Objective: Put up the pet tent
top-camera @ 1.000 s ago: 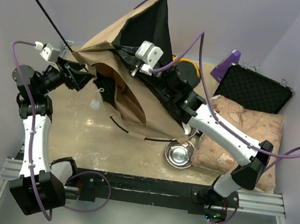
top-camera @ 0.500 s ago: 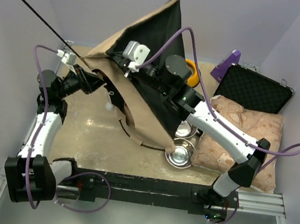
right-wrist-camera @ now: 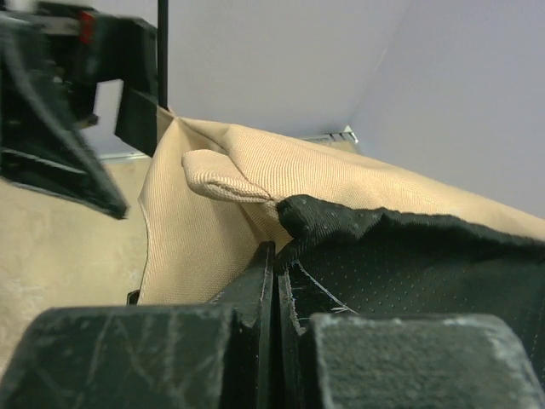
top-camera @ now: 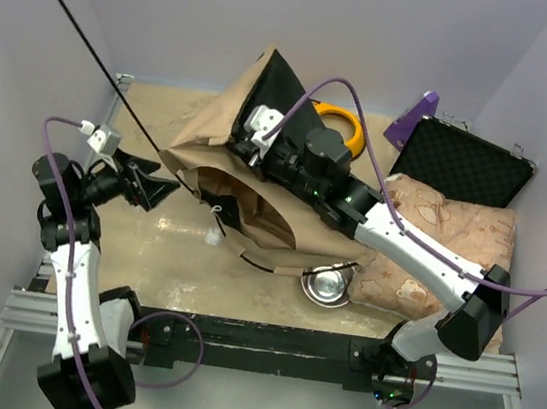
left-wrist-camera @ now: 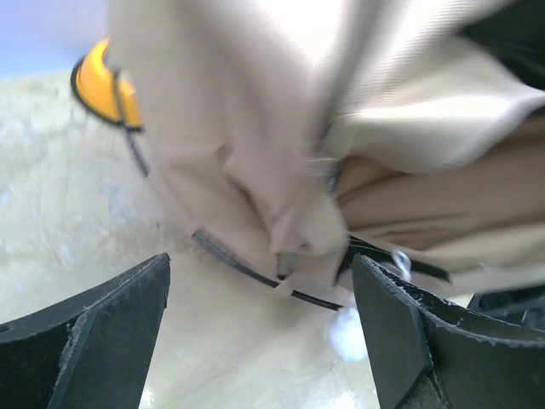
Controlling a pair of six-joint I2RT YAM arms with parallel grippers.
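Top view: the pet tent (top-camera: 212,136) lies slumped at the middle of the table (top-camera: 155,260), tan fabric outward, black lining showing at its 12 o'clock peak and in the opening below. One thin black pole (top-camera: 84,33) sticks out of its 9 o'clock edge and runs far up toward 10 o'clock, clear of the table. The left gripper (top-camera: 162,190) sits just beside that edge, fingers spread, holding nothing. The right gripper (top-camera: 235,149) reaches in from 4 o'clock and is pressed into the fabric on top of the tent. A yellow feeder (top-camera: 350,124) peeks out at the tent's 1 o'clock, a steel bowl (top-camera: 326,286) sits at its 5 o'clock, and a cushion (top-camera: 447,227) and a black case (top-camera: 465,164) lie at 3 o'clock

Left wrist view: the two black fingers (left-wrist-camera: 111,332) stand wide apart with bare table between them; the blurred tan fabric hangs just beyond the tips toward 12 o'clock, a thin black pole curving under it, the yellow feeder at 10 o'clock

Right wrist view: the right gripper (right-wrist-camera: 274,256) has its fingers pressed together, pinching the tent's edge where tan fabric meets black lining; the left arm is at 10 o'clock
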